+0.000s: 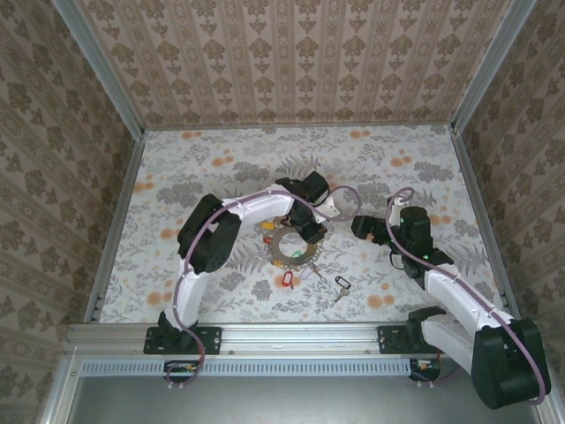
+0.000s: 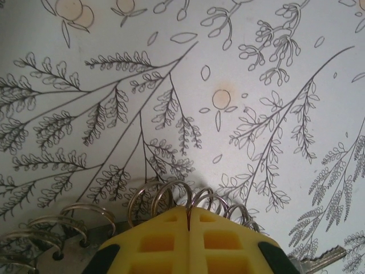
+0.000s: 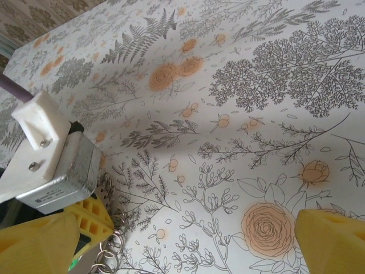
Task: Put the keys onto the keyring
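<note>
Under the tips of the left claw (image 2: 188,216) lies the keyring (image 2: 171,197), its wire coils fanning out ahead of the yellow fingers (image 2: 154,242) and to both sides of them. Those fingers are pressed together with no gap at the seam; whether a coil is caught between them I cannot tell. A silver key (image 2: 322,258) pokes out low on this claw's right. Seen from above, a red-tagged key (image 1: 285,278) and a black-tagged key (image 1: 342,284) lie on the tablecloth (image 1: 177,177) behind the claw, towards the arm bases, neither of them threaded.

To the left claw's right, and near it, the right claw (image 3: 182,245) has its fingers spread wide with nothing between them.

The likeliest trouble is the hold. If no wire is truly pinched, a lift would leave the floppy ring behind or let it slide out and twist. The keys are thin and flat, so a shallow approach by the right claw could shove one across the cloth instead of picking it up. With the two claws this near, a reach towards the ring could also knock them together.
</note>
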`<action>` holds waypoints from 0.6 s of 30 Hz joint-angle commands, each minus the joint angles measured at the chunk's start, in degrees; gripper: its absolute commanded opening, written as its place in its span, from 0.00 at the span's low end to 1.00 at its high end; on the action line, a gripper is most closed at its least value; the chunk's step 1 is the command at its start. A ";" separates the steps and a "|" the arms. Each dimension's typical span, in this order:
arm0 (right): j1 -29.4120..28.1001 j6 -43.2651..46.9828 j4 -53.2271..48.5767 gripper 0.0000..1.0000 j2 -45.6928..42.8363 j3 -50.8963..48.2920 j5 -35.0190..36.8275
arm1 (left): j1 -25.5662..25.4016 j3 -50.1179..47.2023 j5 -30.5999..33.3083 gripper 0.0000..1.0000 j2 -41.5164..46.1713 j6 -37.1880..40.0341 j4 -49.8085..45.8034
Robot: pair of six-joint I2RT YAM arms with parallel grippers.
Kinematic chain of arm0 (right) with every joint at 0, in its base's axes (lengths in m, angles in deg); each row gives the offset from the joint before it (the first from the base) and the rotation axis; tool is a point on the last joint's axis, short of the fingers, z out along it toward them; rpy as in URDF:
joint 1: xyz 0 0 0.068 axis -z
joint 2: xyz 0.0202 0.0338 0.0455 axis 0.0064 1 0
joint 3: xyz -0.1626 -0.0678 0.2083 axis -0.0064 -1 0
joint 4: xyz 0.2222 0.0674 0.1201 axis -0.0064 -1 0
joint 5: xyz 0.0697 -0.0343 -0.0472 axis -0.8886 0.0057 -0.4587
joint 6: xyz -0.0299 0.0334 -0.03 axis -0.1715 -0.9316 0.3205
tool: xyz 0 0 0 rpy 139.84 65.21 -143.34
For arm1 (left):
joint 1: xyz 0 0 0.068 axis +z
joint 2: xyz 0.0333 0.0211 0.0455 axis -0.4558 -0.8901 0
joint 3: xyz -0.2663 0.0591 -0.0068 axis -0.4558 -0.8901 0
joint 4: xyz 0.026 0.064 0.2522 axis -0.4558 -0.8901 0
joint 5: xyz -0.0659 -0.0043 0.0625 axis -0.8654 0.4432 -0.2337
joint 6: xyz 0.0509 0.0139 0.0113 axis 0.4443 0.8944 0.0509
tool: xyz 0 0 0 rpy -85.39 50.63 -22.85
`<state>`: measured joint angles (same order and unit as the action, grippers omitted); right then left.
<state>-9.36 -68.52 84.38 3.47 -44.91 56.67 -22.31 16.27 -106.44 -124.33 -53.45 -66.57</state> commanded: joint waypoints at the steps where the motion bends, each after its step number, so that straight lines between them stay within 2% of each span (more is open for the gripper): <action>1: 0.31 0.89 -1.98 0.98 -1.00 0.11 0.85 | 0.30 -2.24 -1.74 0.00 2.73 1.59 0.09; 11: 0.42 0.70 -1.45 0.98 -0.85 0.02 -0.15 | 0.43 -7.16 -2.79 0.00 9.00 1.81 4.39; 18: 0.38 1.31 0.70 0.97 -0.24 -0.16 -4.47 | 2.01 -11.28 -4.78 0.00 13.42 1.09 7.17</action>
<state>-9.25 -68.35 84.36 3.30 -44.91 55.40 -21.22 6.26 -108.95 -113.77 -53.03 -61.12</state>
